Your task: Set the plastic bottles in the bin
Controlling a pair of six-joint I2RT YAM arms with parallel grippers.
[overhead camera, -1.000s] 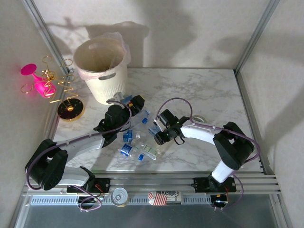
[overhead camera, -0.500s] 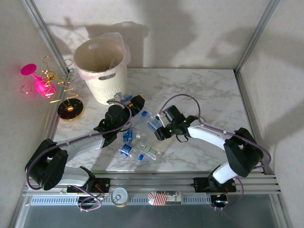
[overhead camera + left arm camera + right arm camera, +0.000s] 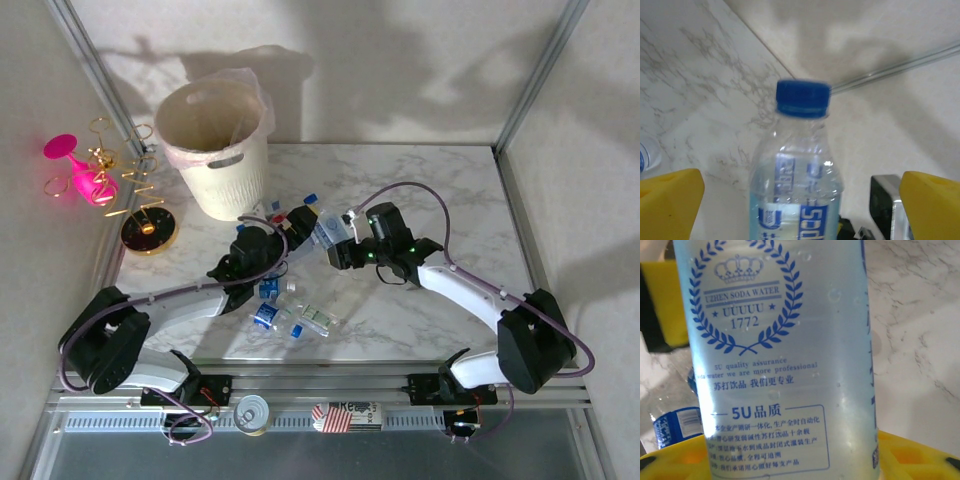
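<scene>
Marble table (image 3: 450, 200): bin (image 3: 222, 170) far-left, bottles (image 3: 266, 316) scattered near-centre, gold stand (image 3: 150, 232) left.

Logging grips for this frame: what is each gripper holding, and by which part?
The right gripper is shut on a clear blue-labelled bottle, gripping its labelled body. The left gripper is open, holding nothing.

The tabletop (image 3: 440, 190) was white marble, veined grey; the bin (image 3: 225, 185) cream and ribbed. The printed bottle (image 3: 780, 355) was clear with a blue wreath and crown; the capped bottle (image 3: 800, 170) clear, its cap blue. The glass (image 3: 62, 147) was pink.
</scene>
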